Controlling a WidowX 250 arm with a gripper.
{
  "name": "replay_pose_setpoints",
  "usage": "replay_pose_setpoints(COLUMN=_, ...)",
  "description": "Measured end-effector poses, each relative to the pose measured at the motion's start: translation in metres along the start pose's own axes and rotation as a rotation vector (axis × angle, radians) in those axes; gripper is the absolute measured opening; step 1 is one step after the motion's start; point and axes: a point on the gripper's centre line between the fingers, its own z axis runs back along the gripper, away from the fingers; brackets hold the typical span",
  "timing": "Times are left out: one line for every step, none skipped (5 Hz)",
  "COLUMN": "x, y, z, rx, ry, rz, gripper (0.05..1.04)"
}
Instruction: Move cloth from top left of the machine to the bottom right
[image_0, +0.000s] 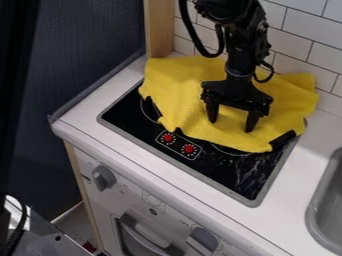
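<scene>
Yellow cloth, directly below spread fingers

Foreground: stovetop (244, 182), dark glass; its near right corner the probable destination. Red knobs (178, 143), two, just before the cloth's front edge. Behind these: yellow cloth (180, 95), one, rumpled, draped over the stovetop's rear, long axis running left to right across the view. Above its middle: gripper (232, 125), black, pointing down, fingers apart, cloth beneath both tips; contact cannot be told. Judged requirement: closing on a fold here, little sideways correction. Rear: tiled wall (304, 47), white.

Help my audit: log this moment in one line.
black gripper: open at yellow fabric cloth, contact unclear | cloth: rumpled across rear of black flat stovetop | round red knobs: uncovered
</scene>
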Motion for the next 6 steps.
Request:
replay_pose_setpoints(x=-0.022, y=-0.016, z=0.002, rx=-0.044, ry=0.015, rz=-0.018, gripper=1.000)
replay_pose_setpoints(x=-0.043, y=-0.033, z=0.003, rx=-0.057, ry=0.026, rz=-0.029, gripper=1.000)
replay_pose_setpoints(x=-0.075, y=-0.054, z=0.010, rx=-0.079, ry=0.054, rz=0.001, gripper=0.999)
replay_pose_setpoints(x=-0.092, y=-0.068, z=0.018, rx=-0.073, ry=0.116, rz=0.047, gripper=0.999)
replay_pose_setpoints(x=-0.098, y=-0.081, z=0.032, rx=-0.156, ry=0.138, rz=0.088, gripper=0.999)
replay_pose_setpoints(x=-0.104, y=-0.083, z=0.058, rx=-0.108, ry=0.051, rz=0.071, gripper=0.999)
